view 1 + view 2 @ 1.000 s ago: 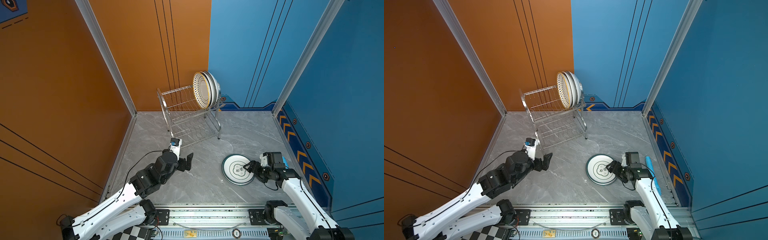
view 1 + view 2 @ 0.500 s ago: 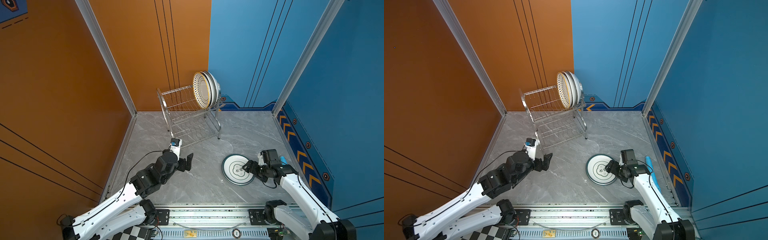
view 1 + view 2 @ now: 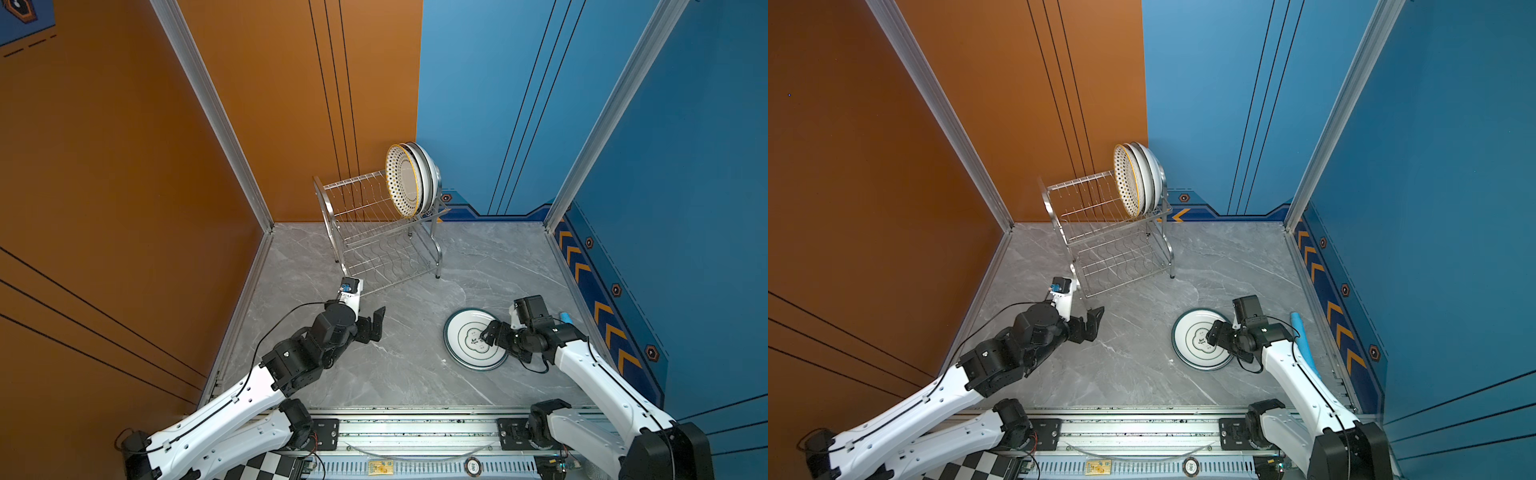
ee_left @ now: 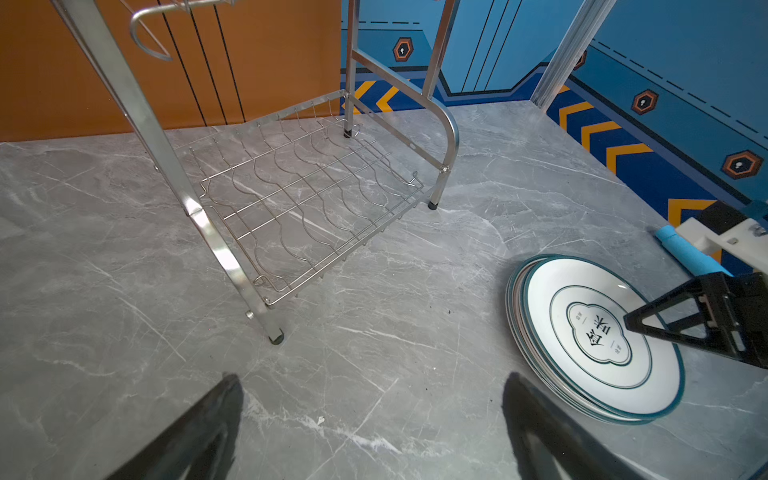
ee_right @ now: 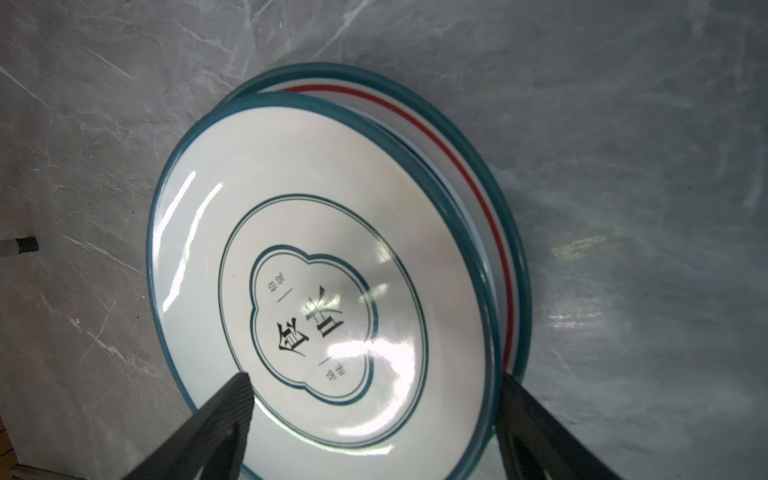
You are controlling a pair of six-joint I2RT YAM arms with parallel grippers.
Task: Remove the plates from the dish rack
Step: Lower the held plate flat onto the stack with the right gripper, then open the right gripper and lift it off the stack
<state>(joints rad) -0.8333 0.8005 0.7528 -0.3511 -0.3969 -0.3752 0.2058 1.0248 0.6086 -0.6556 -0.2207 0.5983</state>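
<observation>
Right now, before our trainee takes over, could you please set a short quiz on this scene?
1. True or false: in the dish rack, the lower tier holds plates.
2. The racked plate that faces the empty slots of the upper tier shows: A) a plain white face, B) a dotted border, C) a red rim.
3. Which claw hangs over the stack of plates on the table, and are its jaws apart or together?

Key
1. False: the lower tier is bare wire.
2. B.
3. The right claw, jaws apart, one finger over the top plate and one outside its rim. The left claw is open over bare table.
</observation>
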